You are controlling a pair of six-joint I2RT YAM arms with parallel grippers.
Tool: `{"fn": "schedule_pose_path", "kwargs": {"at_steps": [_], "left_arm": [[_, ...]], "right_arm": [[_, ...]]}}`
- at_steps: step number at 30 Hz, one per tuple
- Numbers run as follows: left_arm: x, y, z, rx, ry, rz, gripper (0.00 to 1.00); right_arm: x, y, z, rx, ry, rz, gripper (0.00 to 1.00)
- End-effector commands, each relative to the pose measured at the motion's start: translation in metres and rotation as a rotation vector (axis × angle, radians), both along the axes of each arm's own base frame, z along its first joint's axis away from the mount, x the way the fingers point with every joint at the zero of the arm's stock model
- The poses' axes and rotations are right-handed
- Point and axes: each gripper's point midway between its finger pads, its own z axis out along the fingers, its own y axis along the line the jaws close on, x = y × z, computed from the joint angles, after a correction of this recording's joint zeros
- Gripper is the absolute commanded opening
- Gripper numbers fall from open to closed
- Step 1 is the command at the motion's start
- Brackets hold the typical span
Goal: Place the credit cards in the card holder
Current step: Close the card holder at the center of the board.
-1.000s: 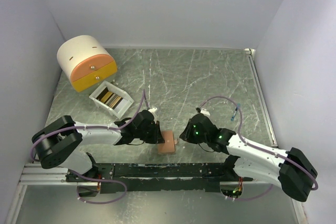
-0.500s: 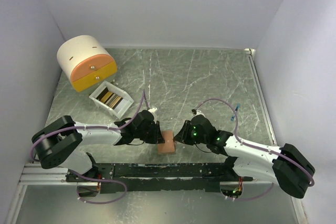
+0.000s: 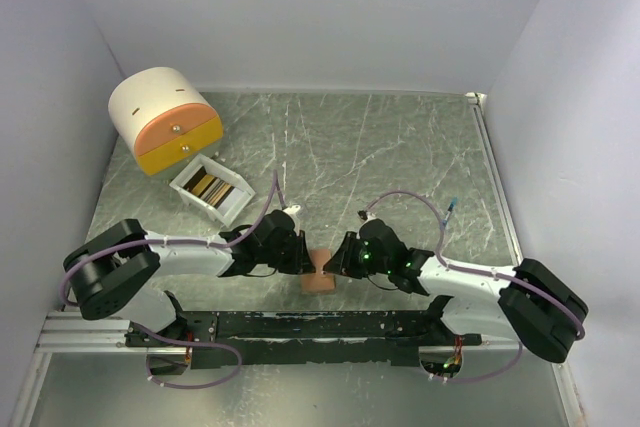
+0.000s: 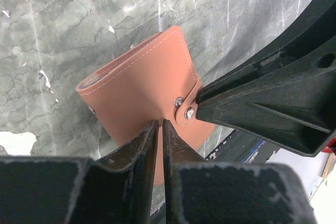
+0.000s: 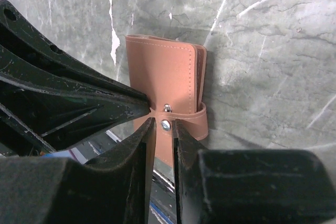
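card holder (image 3: 318, 282) folded shut at near edge of the desk (image 3: 390, 147) — left jaws pinching one edge, right jaws pinching its snap strap (image 5: 191, 116), credit cards (image 3: 207, 185) well apart in white box (image 3: 235, 207)

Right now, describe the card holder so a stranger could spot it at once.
On the green marbled table, look where the left gripper and right gripper meet. The card holder is the salmon-brown wallet between them, folded shut, with a snap strap, unlike the white box.

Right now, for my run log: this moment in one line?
card holder: folded shut | left gripper: pinching its edge | right gripper: pinching snap strap | credit cards: in white box
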Motion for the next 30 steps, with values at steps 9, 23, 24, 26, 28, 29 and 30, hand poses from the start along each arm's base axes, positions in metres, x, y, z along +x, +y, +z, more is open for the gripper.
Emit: {"fn": "schedule_pose_path", "kwargs": {"at_steps": [9, 23, 24, 26, 28, 29, 30], "left_arm": [[-0.011, 0.001, -0.013, 0.045, 0.029, -0.032, 0.21], [-0.01, 0.003, -0.011, 0.056, 0.019, -0.026, 0.21], [-0.009, 0.003, -0.011, 0.056, 0.018, -0.025, 0.21], [-0.009, 0.003, -0.01, 0.055, 0.016, -0.023, 0.21], [-0.009, 0.003, -0.009, 0.054, 0.015, -0.025, 0.22], [-0.009, 0.003, -0.009, 0.054, 0.014, -0.023, 0.21], [-0.009, 0.003, -0.009, 0.052, 0.012, -0.023, 0.22]], "right_arm": [[0.006, 0.005, 0.007, 0.017, -0.022, -0.001, 0.18], [0.005, -0.019, 0.014, -0.111, -0.049, -0.029, 0.35], [0.007, -0.021, 0.015, -0.135, -0.055, -0.036, 0.36], [0.009, -0.022, 0.019, -0.162, -0.072, -0.039, 0.41], [0.011, -0.022, 0.025, -0.173, -0.09, -0.036, 0.44], [0.012, -0.021, 0.027, -0.179, -0.096, -0.031, 0.45], [0.011, -0.021, 0.028, -0.188, -0.099, -0.024, 0.46]]}}
